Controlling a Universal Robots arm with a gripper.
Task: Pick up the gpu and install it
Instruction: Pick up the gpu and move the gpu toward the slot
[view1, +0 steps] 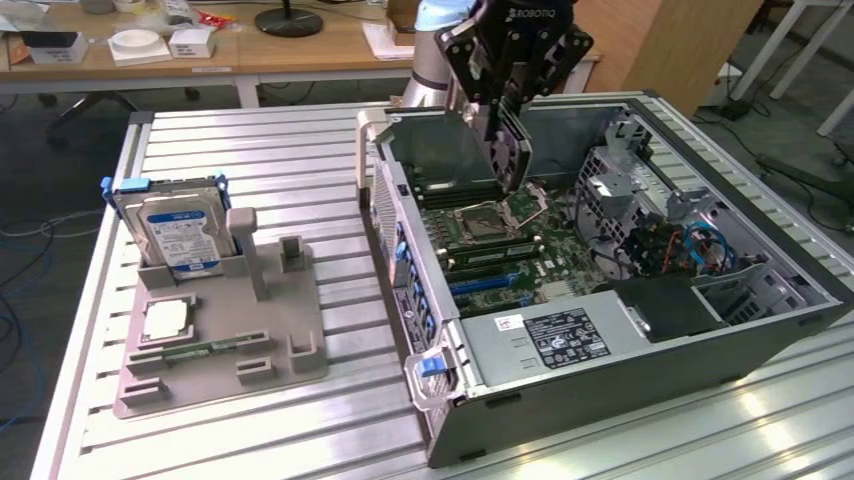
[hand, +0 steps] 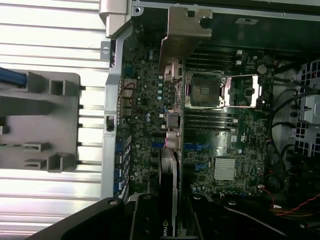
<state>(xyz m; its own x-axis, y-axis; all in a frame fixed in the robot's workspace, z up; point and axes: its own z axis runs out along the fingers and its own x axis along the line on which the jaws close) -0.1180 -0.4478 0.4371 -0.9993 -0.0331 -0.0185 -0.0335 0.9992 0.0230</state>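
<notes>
You see the gripper (view1: 513, 108) (hand: 170, 222) poised over the open computer case (view1: 627, 395), its jaws pinched against the two flat faces of the gpu (view1: 513, 155) (hand: 169, 175). The gpu hangs on edge inside the case opening, above the motherboard (view1: 541, 250) (hand: 142, 100) and just beside the CPU socket (view1: 478, 222) (hand: 205, 90). Its lower edge does not touch the board. The hard drive (view1: 180, 230) stands upright in the grey fixture (view1: 267, 345), well apart at the exterior view's left.
</notes>
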